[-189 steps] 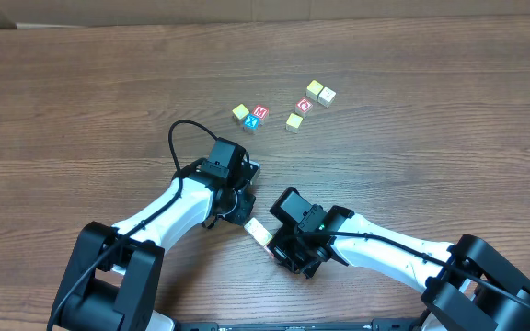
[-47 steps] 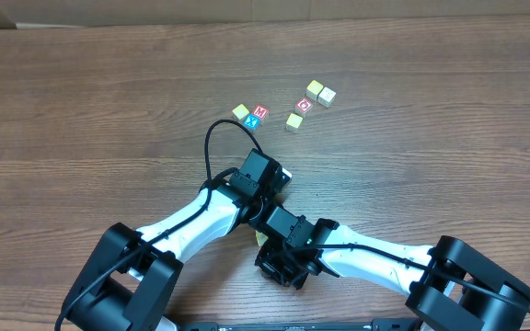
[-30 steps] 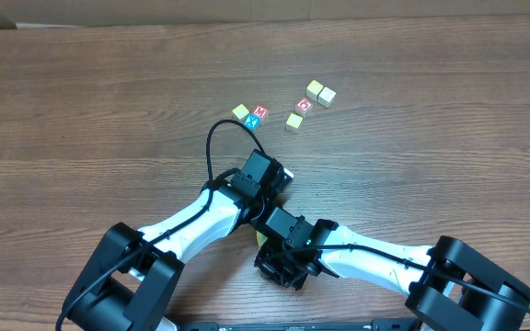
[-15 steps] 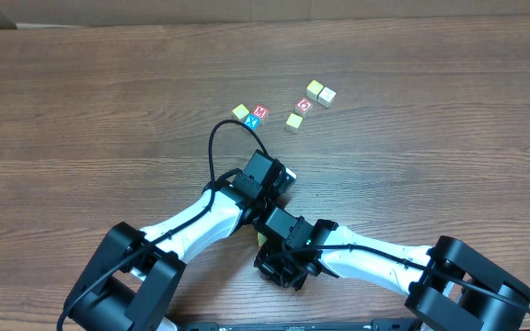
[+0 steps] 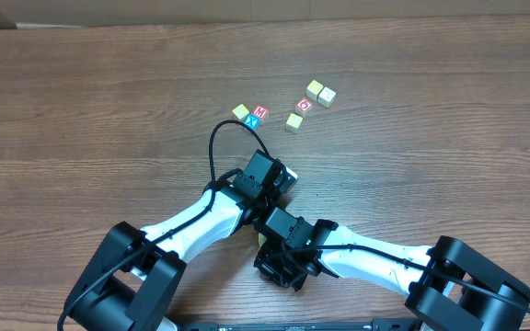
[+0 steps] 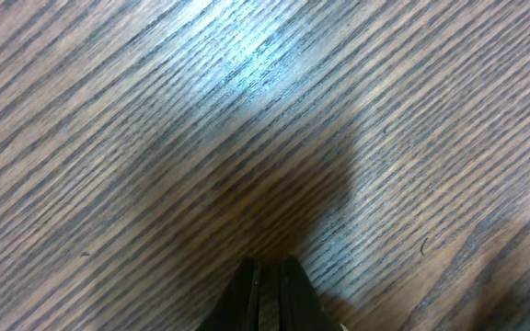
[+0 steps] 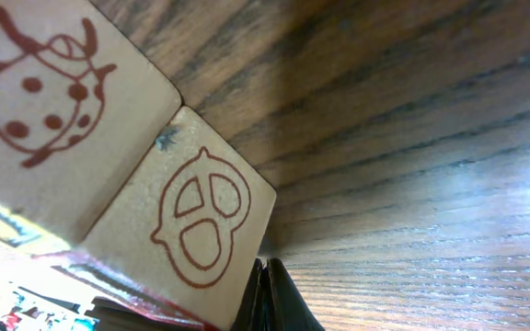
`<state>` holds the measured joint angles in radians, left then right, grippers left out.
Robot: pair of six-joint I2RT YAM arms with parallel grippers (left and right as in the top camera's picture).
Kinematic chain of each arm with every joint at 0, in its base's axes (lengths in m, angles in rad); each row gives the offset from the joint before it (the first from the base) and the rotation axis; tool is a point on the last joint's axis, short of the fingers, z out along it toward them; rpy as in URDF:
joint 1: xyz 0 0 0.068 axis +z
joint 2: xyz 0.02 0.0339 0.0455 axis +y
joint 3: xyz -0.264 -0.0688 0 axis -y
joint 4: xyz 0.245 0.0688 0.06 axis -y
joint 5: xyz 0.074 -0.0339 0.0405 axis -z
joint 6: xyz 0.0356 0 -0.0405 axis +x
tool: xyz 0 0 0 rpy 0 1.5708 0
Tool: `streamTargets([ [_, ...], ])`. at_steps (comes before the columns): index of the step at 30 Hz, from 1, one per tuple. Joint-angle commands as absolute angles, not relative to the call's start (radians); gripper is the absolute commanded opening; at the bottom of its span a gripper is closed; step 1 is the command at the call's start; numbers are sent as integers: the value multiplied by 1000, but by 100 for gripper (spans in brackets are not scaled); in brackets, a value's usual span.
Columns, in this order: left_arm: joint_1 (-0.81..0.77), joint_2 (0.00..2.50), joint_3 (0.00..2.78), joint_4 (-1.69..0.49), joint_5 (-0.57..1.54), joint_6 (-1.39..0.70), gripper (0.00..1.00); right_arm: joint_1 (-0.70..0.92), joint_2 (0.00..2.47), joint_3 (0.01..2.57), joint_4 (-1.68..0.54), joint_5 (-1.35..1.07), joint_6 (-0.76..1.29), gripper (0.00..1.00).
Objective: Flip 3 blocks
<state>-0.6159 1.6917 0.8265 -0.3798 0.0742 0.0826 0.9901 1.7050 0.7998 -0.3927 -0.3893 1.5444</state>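
Note:
In the right wrist view two pale tan block faces meet at an edge: one with a red ladybug (image 7: 49,101), one with a red pretzel (image 7: 201,216). My right gripper (image 7: 267,272) is shut and holds nothing, its tips against the pretzel block's right edge. From overhead these blocks lie under the right wrist (image 5: 288,246), with only a yellowish sliver (image 5: 261,241) showing. My left gripper (image 6: 267,268) is shut over bare wood, just beyond the right wrist in the overhead view (image 5: 282,175).
At the far middle of the table (image 5: 81,101) is a loose group of cubes: a yellow one (image 5: 240,112), the red "M" and blue "X" pair (image 5: 258,116), another yellow one (image 5: 294,121), the red "O" (image 5: 305,105) and two pale ones (image 5: 320,92).
Over the last second nothing has visibly moved. Since the earliest frame the left gripper has moved right, and the right wrist has slid left over the pale block.

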Motion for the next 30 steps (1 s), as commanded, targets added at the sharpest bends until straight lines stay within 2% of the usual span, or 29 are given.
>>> streamTargets([
  [1, -673, 1756, 760, -428, 204, 98, 4, 975, 1720, 812, -367, -281, 1549, 4],
  [30, -674, 1756, 760, -391, 146, 55, 4, 976, 1720, 812, -368, -286, 1549, 4],
])
